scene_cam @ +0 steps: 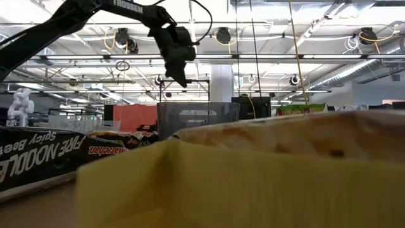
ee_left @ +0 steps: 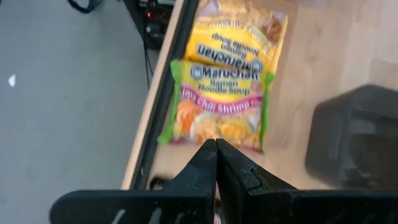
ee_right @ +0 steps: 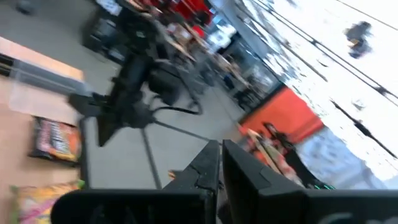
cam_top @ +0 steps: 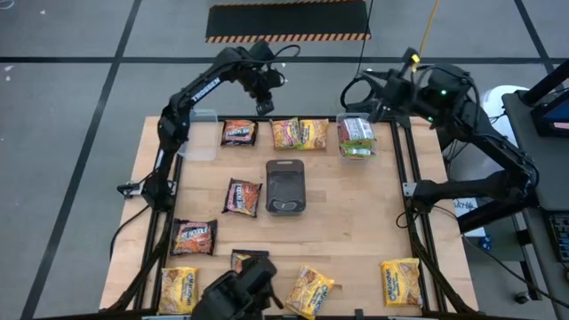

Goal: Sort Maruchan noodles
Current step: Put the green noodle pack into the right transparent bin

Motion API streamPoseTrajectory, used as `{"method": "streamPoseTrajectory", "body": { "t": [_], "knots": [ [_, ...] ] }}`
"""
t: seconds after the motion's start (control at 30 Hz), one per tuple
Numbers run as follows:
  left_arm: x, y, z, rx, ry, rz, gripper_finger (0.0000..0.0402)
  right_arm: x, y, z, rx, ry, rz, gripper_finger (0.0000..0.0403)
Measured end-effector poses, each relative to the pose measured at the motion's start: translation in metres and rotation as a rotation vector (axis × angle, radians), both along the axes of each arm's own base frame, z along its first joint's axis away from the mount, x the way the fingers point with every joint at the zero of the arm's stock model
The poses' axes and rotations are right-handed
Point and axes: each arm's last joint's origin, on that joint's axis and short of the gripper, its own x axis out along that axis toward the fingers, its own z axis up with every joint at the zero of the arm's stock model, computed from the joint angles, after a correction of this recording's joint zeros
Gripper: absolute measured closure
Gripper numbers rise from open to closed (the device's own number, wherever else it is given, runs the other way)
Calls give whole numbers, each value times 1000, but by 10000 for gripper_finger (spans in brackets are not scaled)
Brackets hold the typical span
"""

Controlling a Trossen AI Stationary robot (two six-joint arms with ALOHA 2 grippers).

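The counter (cam_top: 356, 222) is a big wooden top with noodle packets spread all over it. A dark grey tray (cam_top: 285, 187) sits in the middle, a little way in front of the left pincer (cam_top: 264, 107).

The left pincer hangs high over the far edge of the counter. Its two fingers are pressed together and hold nothing. Right under it, a bit to one side, lie the green-edged packet (ee_left: 216, 106) and the yellow packet (ee_left: 239, 38), touching each other. On its other side lies a dark packet (cam_top: 238, 132).

The right pincer (cam_top: 369, 107) is also up in the air and pressed together, holding nothing. Just below it a clear tub (cam_top: 356, 137) holds a green-edged packet or two.

It looks like the next step is to pick a packet. To do it well, the left pincer should spread its fingers first, then go straight down over one packet only. The two packets touch, so it should pinch an outer edge, so the other one does not come along. Then lift slowly.

More packets (cam_top: 400, 283) wait along the near edge, far from both pincers.
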Motion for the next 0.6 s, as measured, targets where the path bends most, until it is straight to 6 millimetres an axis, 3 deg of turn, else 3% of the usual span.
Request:
{"method": "streamPoseTrajectory", "body": {
  "t": [0.23,0.6],
  "knots": [
    [16,6,-15,94,15,-60,394,-6,-2,1,-16,6,-167,387],
    [30,1,-28,189,83,-92,394,-6,-3,-1,-29,47,-188,387]
  ]
}}
